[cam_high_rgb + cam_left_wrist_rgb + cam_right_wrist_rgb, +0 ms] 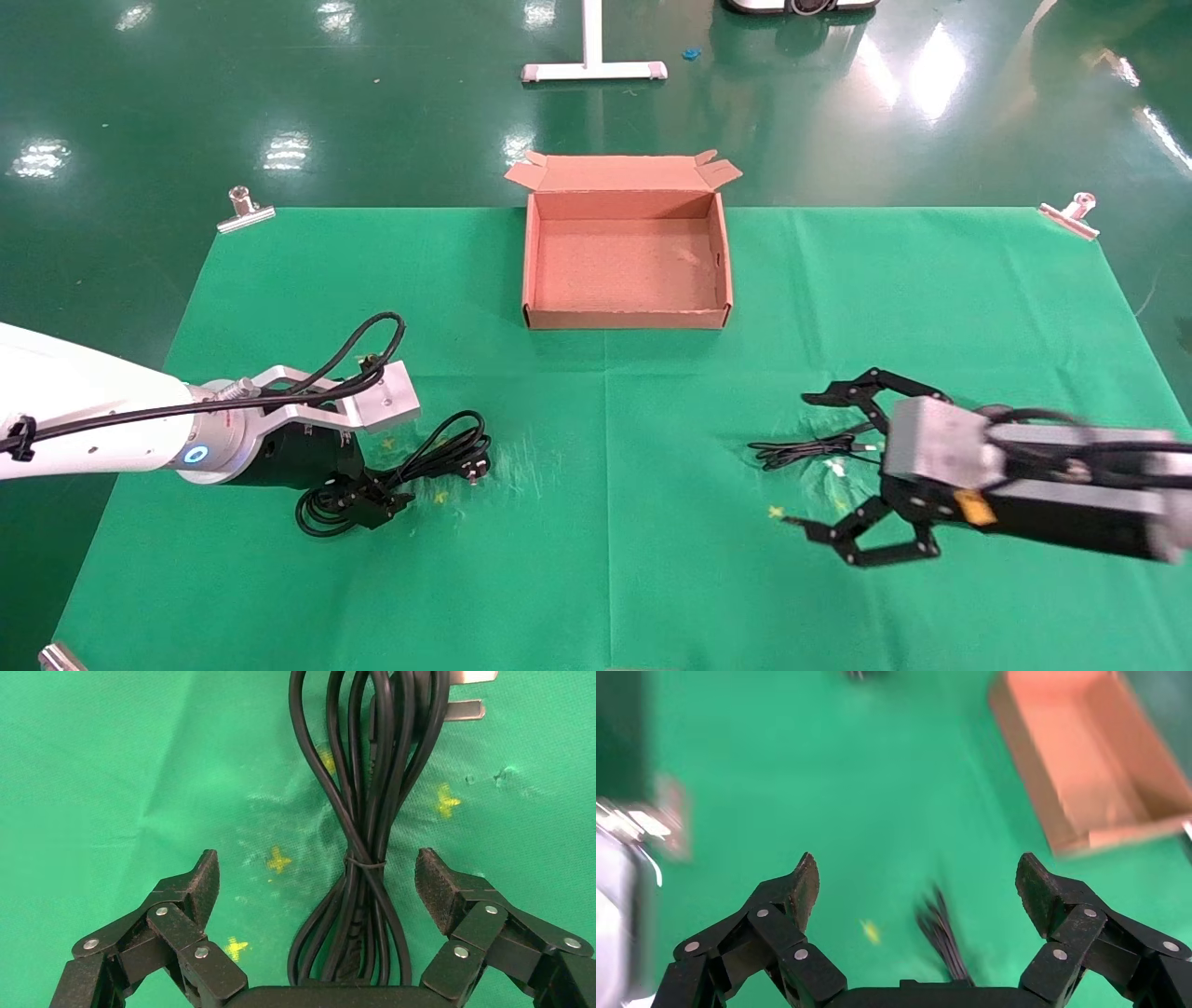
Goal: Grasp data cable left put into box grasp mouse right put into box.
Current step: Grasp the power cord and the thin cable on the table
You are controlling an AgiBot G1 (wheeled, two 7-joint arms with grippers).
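Observation:
The data cable [438, 455] lies coiled on the green cloth at the left, its pronged plug [475, 472] toward the middle. My left gripper [371, 501] is down over it, open, with the tied bundle [365, 811] between its fingers [200, 881], nearer the right-hand one, and touching neither. My right gripper [803, 461] is open and hovers at the right above a thin black cord bundle [801, 452], also in the right wrist view [944, 938]. The mouse body is hidden. The brown box [626, 319] stands empty at the back middle and shows in the right wrist view [1088, 762].
Metal clips [247, 210] [1071, 214] pin the cloth at the far corners. A white stand base [593, 70] is on the floor beyond the table. Yellow cross marks [279, 859] dot the cloth near the cable.

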